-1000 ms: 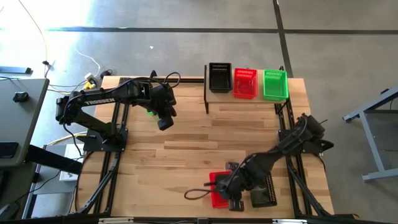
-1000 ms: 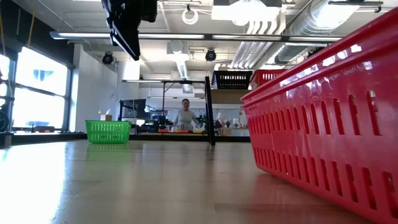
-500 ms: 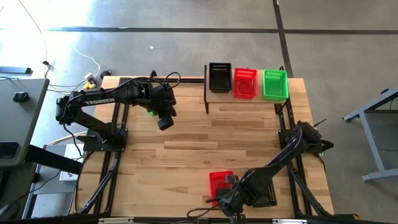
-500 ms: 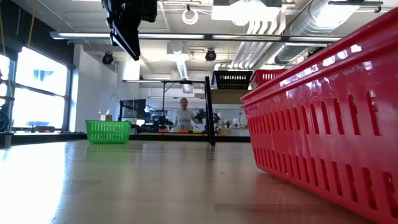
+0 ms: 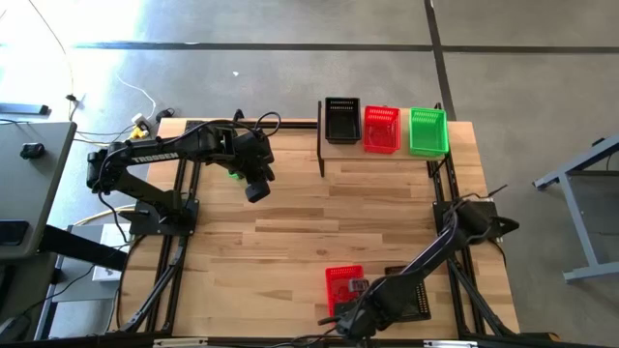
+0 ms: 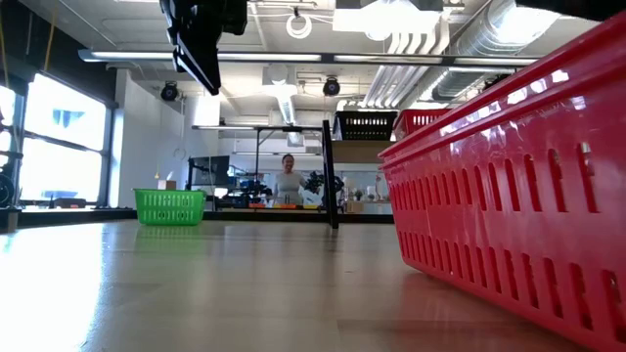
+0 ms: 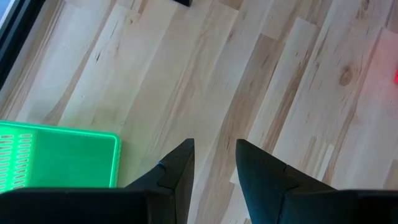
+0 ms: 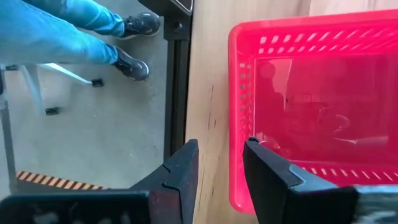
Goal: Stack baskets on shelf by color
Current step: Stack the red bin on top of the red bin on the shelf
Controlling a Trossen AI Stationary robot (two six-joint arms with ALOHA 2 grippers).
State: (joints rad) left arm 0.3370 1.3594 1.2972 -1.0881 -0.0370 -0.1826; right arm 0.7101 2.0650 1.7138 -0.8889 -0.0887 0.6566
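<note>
Looking down from the high view, I see my right end effector (image 5: 346,324) at the near edge of the surface (image 5: 290,213), just over the near rim of a red basket (image 5: 343,285) that sits there; a black basket (image 5: 411,295) lies just beside it, partly under the arm. In the right wrist view the two fingers (image 8: 180,168) stand a little apart, empty, straddling that basket's rim wall without pinching it. Beyond the surface edge a person's legs in blue trousers (image 8: 56,28) show.

My left end effector (image 5: 257,189) hangs above the far left part of the surface, fingers (image 7: 180,171) parted with nothing between them, a green basket (image 7: 56,155) below and just beside it.

The shelf (image 5: 382,159) at the far side carries a black basket (image 5: 341,120), a red one (image 5: 381,129) and a green one (image 5: 427,131) side by side.
</note>
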